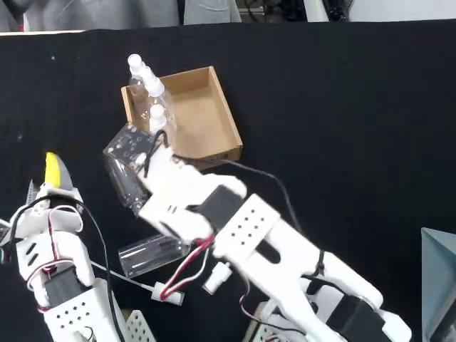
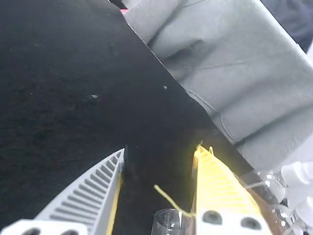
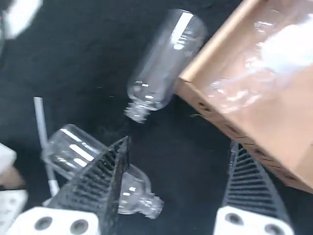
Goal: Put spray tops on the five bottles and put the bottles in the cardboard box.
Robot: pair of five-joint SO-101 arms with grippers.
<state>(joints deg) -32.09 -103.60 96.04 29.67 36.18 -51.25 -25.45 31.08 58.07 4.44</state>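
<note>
The right end effector (image 3: 179, 142) hangs spread over the counter (image 1: 342, 107) beside the box (image 3: 244, 103), where three capped bottles (image 1: 153, 96) already sit. Two uncapped ones lie below it: the far bottle (image 3: 164, 63) just beside the box, the near bottle (image 3: 93, 161) under one finger. The left end effector (image 2: 160, 148) is spread too. It is probably best to close across the near bottle's body rather than its neck, leaving the mouth free for a spray top (image 1: 217, 276).
</note>
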